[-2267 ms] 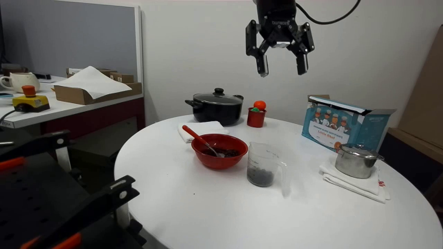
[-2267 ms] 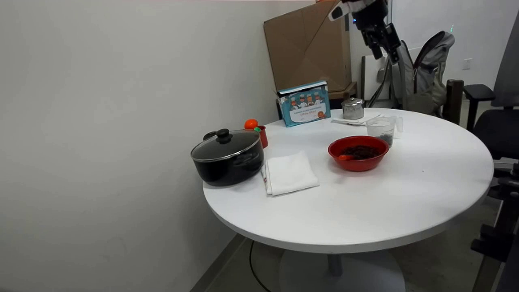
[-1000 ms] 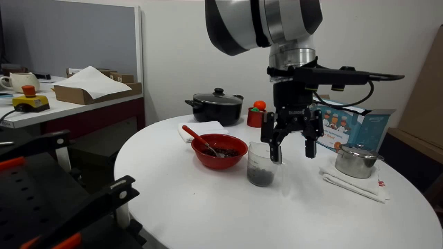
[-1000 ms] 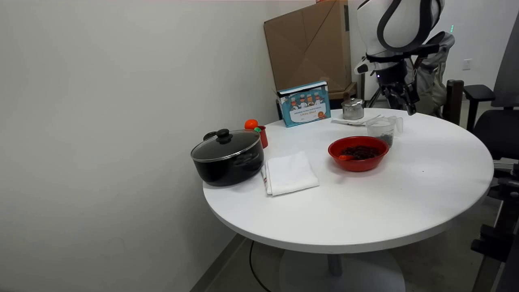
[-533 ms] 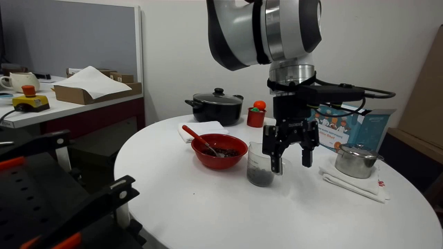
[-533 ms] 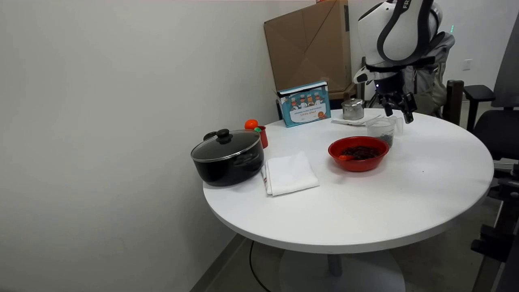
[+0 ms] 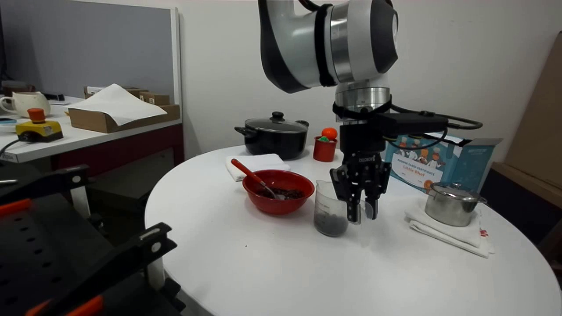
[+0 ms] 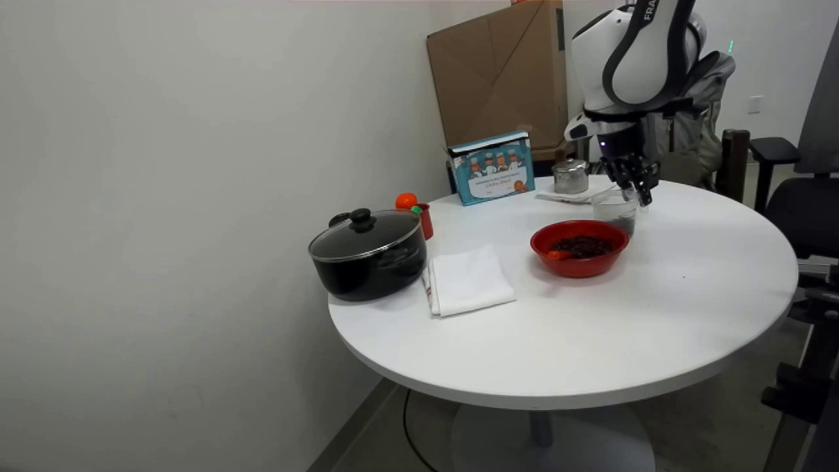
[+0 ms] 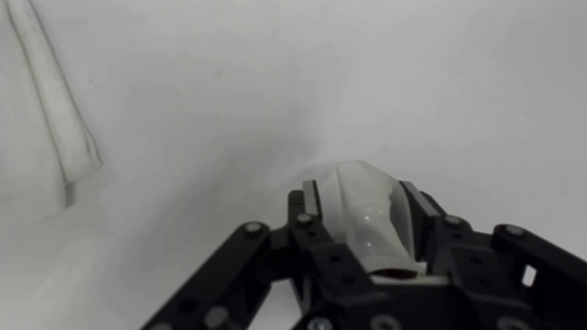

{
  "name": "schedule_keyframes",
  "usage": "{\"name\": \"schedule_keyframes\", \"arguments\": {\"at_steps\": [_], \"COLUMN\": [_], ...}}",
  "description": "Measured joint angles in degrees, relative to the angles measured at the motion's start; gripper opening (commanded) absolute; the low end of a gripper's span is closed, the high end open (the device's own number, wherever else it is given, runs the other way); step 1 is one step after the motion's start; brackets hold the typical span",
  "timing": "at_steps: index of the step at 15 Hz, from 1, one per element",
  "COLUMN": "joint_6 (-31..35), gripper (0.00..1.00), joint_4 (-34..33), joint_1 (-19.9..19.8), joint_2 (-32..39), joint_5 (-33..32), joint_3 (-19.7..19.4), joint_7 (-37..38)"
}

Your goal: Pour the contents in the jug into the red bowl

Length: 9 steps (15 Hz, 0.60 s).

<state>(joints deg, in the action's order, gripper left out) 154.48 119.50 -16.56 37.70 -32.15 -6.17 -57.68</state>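
The clear jug (image 7: 326,206) stands upright on the white table, right beside the red bowl (image 7: 278,208). Dark contents (image 7: 332,224) fill its lower part. In the bowl lie dark bits (image 7: 290,193) and a spoon with a red handle (image 7: 246,170). My gripper (image 7: 362,215) is low over the table, its fingers on either side of the jug's handle. The wrist view shows the translucent handle (image 9: 367,215) between the pads of my partly closed gripper (image 9: 362,197). The right pad is close to the handle; a gap seems to stay on the left. The jug's body is hidden there.
A black lidded pot (image 7: 276,139), a red cup (image 7: 325,151) and a folded white cloth (image 8: 470,280) stand behind the bowl. Toward the far side are a steel lidded pot (image 7: 452,207) on a cloth (image 7: 472,244) and a blue box (image 7: 421,163).
My arm has come down from high above the table to the jug's handle and shifted slightly toward the jug. The fingers have drawn much closer together. Jug and bowl stay put.
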Motion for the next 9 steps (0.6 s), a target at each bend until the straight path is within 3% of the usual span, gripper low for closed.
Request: {"name": "schedule_keyframes", "arguments": {"at_steps": [2,3,9], "joint_6": [0.00,0.00,-0.01], "gripper": [0.09,0.13,0.13], "joint_4": [0.00,0.01,0.01], "joint_1": [0.08,0.15,0.42], "joint_2": [0.00,-0.01,-0.06], "joint_5": [0.00,0.00,0.05], "joint_3": [0.18,0.27,0.96], "joint_7": [-0.77,-0.98,-2.76]}}
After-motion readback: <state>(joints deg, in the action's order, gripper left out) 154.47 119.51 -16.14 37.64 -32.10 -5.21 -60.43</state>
